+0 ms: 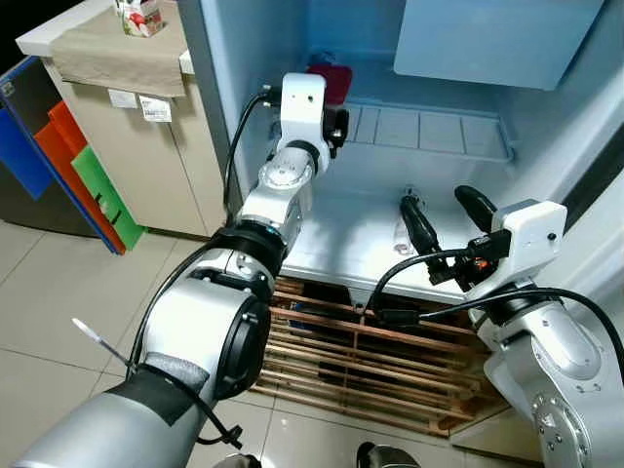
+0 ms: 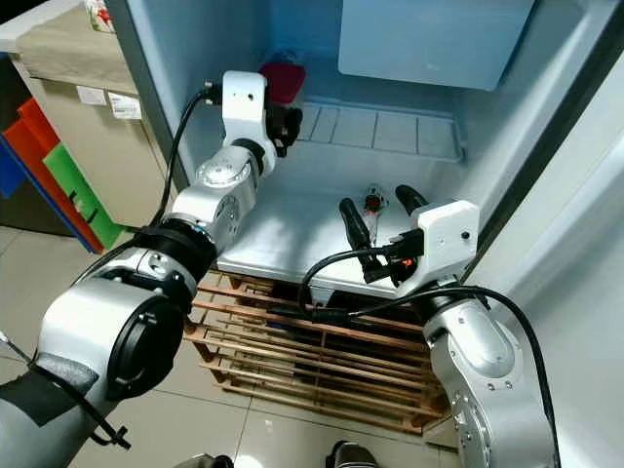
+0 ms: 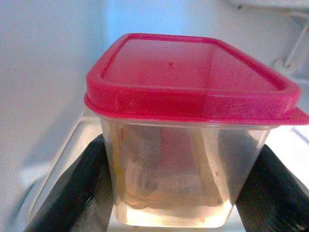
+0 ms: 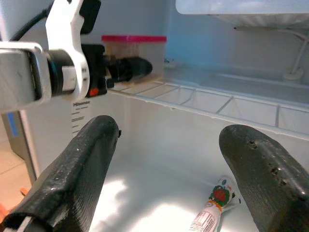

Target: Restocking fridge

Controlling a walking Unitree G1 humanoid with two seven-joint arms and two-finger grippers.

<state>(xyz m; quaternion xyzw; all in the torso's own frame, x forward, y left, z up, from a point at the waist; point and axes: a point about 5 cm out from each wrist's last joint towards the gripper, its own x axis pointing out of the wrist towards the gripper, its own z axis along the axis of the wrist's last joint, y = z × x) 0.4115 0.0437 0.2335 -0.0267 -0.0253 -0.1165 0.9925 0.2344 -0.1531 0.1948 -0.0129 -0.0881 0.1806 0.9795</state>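
Observation:
A clear plastic container with a red lid (image 3: 188, 72) stands on the upper shelf (image 1: 429, 132) at the fridge's back left corner. My left gripper (image 1: 336, 125) reaches in to it, one black finger (image 3: 72, 188) against each side, shut on the container. A small tube (image 4: 212, 208) lies on the white lower shelf (image 1: 341, 239). My right gripper (image 1: 447, 216) hovers open just above that shelf's front, with the tube below and between its fingers (image 4: 87, 164), not touching it.
A freezer box door (image 1: 487, 39) hangs at the fridge's top right. A wooden pallet (image 1: 370, 361) lies under the fridge. At the left stands a cabinet (image 1: 127, 117) with a carton (image 1: 139, 15) on top, and coloured panels (image 1: 88, 175) lean beside it.

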